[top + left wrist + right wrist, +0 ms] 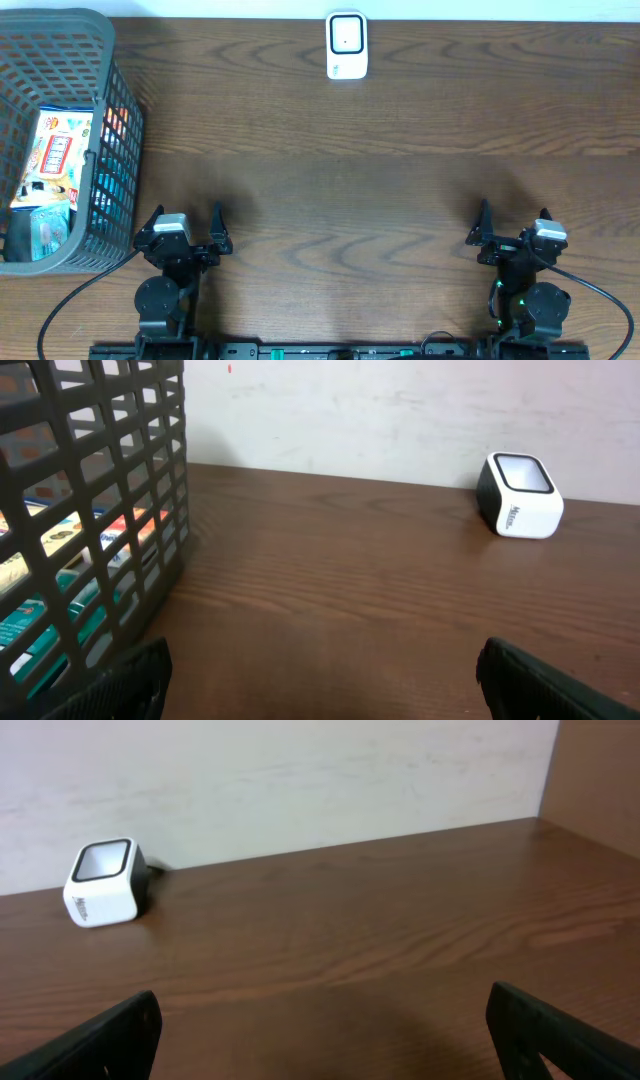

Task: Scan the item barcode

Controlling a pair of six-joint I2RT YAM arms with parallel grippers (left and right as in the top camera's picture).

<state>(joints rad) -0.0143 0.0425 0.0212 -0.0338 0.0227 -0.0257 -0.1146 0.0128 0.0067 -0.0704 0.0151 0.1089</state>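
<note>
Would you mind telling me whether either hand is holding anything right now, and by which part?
Nothing is held: the left hand and the right hand are both open and empty.

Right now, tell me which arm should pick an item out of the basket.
Left, most likely. The basket stands right beside the left tool, packets inside it; the right tool sits far across the table. Both tools are open and empty.

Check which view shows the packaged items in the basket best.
Overhead: it looks down into the open basket, so the packaged items show unobstructed. Left wrist catches only slivers of them through the mesh wall. Right wrist shows neither.
</note>
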